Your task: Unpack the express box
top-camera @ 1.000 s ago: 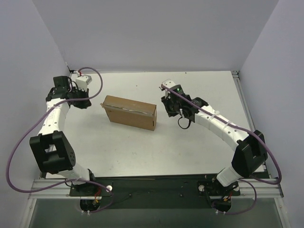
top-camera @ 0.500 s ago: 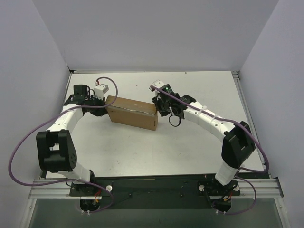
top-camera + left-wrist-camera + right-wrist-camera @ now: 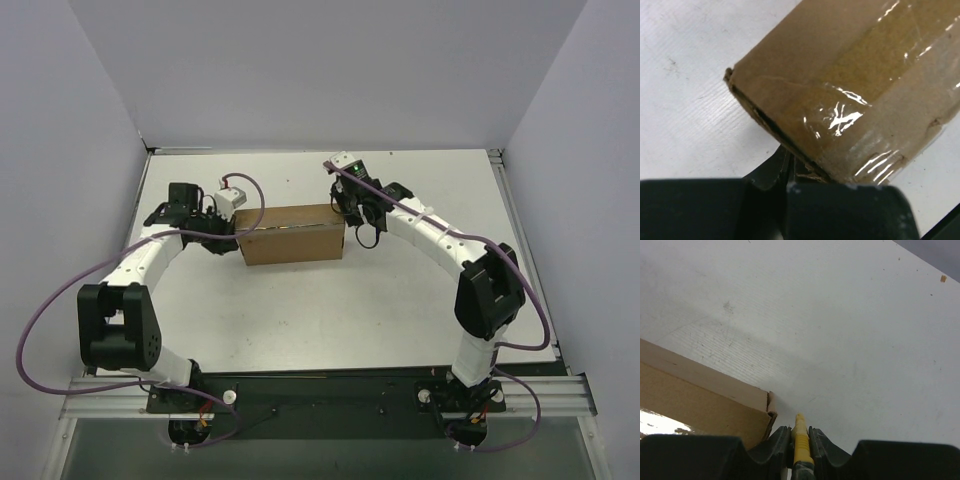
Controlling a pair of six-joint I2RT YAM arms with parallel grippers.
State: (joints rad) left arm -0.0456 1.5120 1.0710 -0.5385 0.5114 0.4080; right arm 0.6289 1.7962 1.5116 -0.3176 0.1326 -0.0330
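Note:
The express box (image 3: 290, 232), brown cardboard sealed with clear tape, lies closed on the white table (image 3: 300, 320). My left gripper (image 3: 230, 236) presses against the box's left end. In the left wrist view its fingers (image 3: 771, 170) are closed together under the box's (image 3: 855, 90) taped lower corner. My right gripper (image 3: 353, 218) is at the box's right end. In the right wrist view it (image 3: 800, 430) is shut on a yellow utility knife (image 3: 801, 447), whose tip points at the table just beside the box's corner (image 3: 715, 410).
Grey walls enclose the table at the back and on both sides. Purple cables loop from both arms. The arm bases and a metal rail (image 3: 320, 390) sit at the near edge.
Both arms have closed in on the box's two ends. The box has turned from slanted to nearly level and has shifted a little to the right.

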